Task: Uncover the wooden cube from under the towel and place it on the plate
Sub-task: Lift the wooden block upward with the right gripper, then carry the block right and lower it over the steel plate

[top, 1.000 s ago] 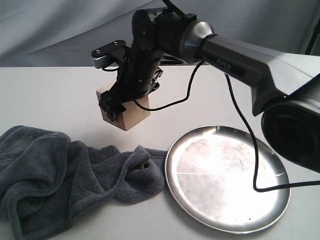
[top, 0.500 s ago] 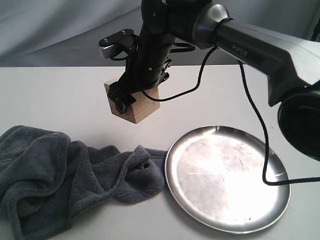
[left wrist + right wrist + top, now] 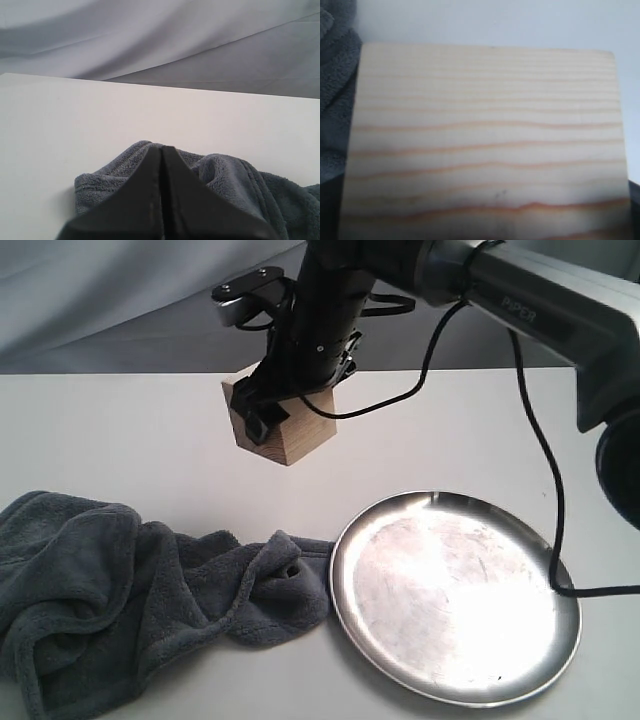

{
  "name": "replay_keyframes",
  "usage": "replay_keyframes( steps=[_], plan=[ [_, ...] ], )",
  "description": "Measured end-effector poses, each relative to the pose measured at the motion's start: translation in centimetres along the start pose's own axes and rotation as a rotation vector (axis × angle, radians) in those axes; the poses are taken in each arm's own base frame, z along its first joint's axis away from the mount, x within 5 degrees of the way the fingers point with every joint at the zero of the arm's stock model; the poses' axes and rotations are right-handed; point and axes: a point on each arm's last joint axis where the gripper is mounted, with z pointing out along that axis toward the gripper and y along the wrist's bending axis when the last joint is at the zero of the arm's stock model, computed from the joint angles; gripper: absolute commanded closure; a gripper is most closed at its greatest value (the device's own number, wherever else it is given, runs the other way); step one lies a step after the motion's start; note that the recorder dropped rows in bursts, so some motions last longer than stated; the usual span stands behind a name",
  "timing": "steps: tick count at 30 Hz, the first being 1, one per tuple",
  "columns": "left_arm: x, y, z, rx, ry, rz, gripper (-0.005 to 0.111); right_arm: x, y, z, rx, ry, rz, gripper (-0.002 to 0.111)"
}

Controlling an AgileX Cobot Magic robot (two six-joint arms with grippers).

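We see a white table (image 3: 110, 430) before a grey backdrop (image 3: 100, 300). Our right gripper (image 3: 263, 418) clamps the wooden cube (image 3: 306, 432) aloft over bare tabletop, behind the towel (image 3: 150, 590) and the plate (image 3: 455, 610) just beside it. Our left gripper (image 3: 161, 156) has its fingers pressed together

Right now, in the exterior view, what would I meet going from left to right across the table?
towel → wooden cube, held above the table in the right gripper → plate
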Motion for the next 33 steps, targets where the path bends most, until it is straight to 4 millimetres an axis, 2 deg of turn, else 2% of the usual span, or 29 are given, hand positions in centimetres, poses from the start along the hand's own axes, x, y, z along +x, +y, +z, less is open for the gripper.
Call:
replay_keyframes(
  steps=[4, 12, 16, 27, 33],
  plan=[
    [0.0, 0.0, 0.0, 0.0, 0.0, 0.0, 0.107, 0.8, -1.1, -0.9, 0.002, 0.007, 0.031, 0.103],
    [0.0, 0.0, 0.0, 0.0, 0.0, 0.0, 0.107, 4.0, -0.5, -1.5, 0.015, 0.011, 0.037, 0.103],
    [0.0, 0.0, 0.0, 0.0, 0.0, 0.0, 0.107, 5.2, -0.5, -3.0, 0.046, -0.047, 0.041, 0.103],
    [0.0, 0.0, 0.0, 0.0, 0.0, 0.0, 0.107, 10.4, -2.6, -5.0, 0.093, -0.044, 0.126, 0.103],
    [0.0, 0.0, 0.0, 0.0, 0.0, 0.0, 0.107, 12.3, -2.1, -6.4, 0.127, -0.109, 0.133, 0.103]
  ],
)
